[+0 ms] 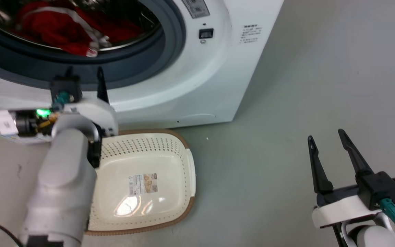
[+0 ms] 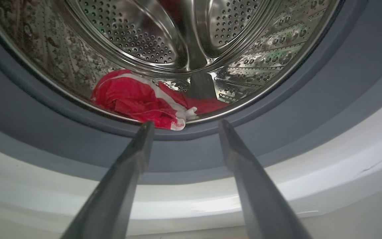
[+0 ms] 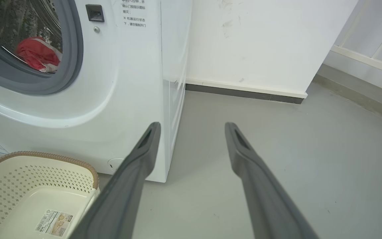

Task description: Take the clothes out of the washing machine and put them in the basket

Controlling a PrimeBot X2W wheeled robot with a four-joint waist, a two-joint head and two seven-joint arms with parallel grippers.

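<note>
Checking of progress is requested: what has been transferred out of the washing machine [image 1: 218,68]? (Operator)

Nothing is seen to have been transferred. The porthole is uncovered and the steel drum [image 2: 164,39] is exposed. (Technician)

Is the basket [image 1: 142,147] loaded? (Operator)

No garment is seen in it. It is set on the floor [image 1: 286,103] just in front of the machine's lower panel, and its bottom, with the paper label [image 1: 142,183], is seen bare. (Technician)

Where are the clothes [image 1: 57,27] located? (Operator)

The red bundle with white trim is lying at the front of the drum floor. One white-edged corner is draped over the drum lip toward the grey door seal [image 2: 343,83]. The number of pieces cannot be told. (Technician)

How are the grippers set? (Operator)

The left gripper [image 1: 84,77] is positioned before the seal, fingers spread wide and pointed at the bundle; nothing is held and the fabric is not touched. The right gripper [image 1: 326,137] is held over the floor, well apart from machine and basket, fingers likewise parted and empty. (Technician)

What is left? (Operator)

The task is judged to be at its start: the whole load is yet to be grasped, lifted out and placed in the basket. (Technician)
</note>
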